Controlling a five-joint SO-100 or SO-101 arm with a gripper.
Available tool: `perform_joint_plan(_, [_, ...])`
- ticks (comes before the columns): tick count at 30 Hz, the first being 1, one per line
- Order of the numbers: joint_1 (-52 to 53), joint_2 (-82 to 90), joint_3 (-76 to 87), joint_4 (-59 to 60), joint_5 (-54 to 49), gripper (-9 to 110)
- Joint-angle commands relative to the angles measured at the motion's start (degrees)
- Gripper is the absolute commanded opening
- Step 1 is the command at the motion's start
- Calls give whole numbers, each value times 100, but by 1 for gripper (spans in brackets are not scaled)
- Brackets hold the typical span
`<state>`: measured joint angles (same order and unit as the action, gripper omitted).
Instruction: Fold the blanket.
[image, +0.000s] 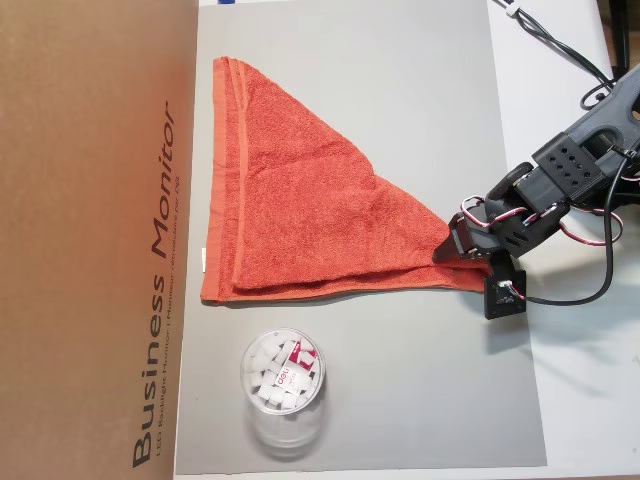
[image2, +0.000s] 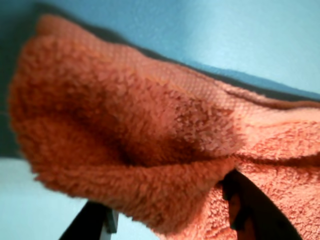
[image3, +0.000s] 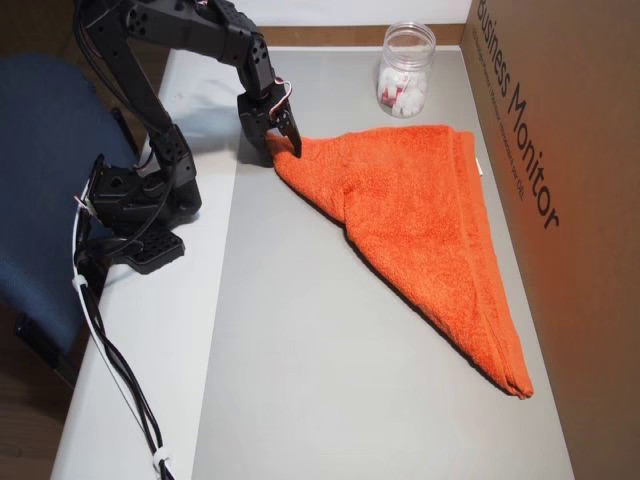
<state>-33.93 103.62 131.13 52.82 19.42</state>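
On the grey mat (image: 420, 400) covering the tabletop, the blanket (image: 310, 210) lies doubled over into a rough triangle, its long hemmed side running beside the cardboard box (image: 90, 240) and its pointed end reaching toward the arm. At that point the hand (image: 462, 258) is open at the blanket's corner; in the other overhead view the dark fingers (image3: 290, 135) are at the tip of the cloth at the mat's edge, and the wrist view is filled with bunched terry pile (image2: 125, 140) hanging over a dark finger, which fits a hand about to grip the fabric. The corner is probably about to be gripped this way so it can be carried across to meet the opposite edge, since a single pinch at a corner lets the rest of the cloth trail and fall flat behind it. A clear cup (image: 283, 385) of small white pieces stands on the mat just beside the blanket's lower edge, apart from it, close enough that a dragged fold could brush it.
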Motion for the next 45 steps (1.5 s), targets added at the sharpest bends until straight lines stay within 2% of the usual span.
perform_joint_plan(1, [9,404,-220,281,-26,20])
perform_joint_plan(7, [44,914,-185,861,-26,20])
perform_joint_plan(25, [-53,1345,483,756,-26,20])
perform_joint_plan(32, [-229,1266,1090,-422,-26,20])
perform_joint_plan(45, [-439,62,299,-580,79,19])
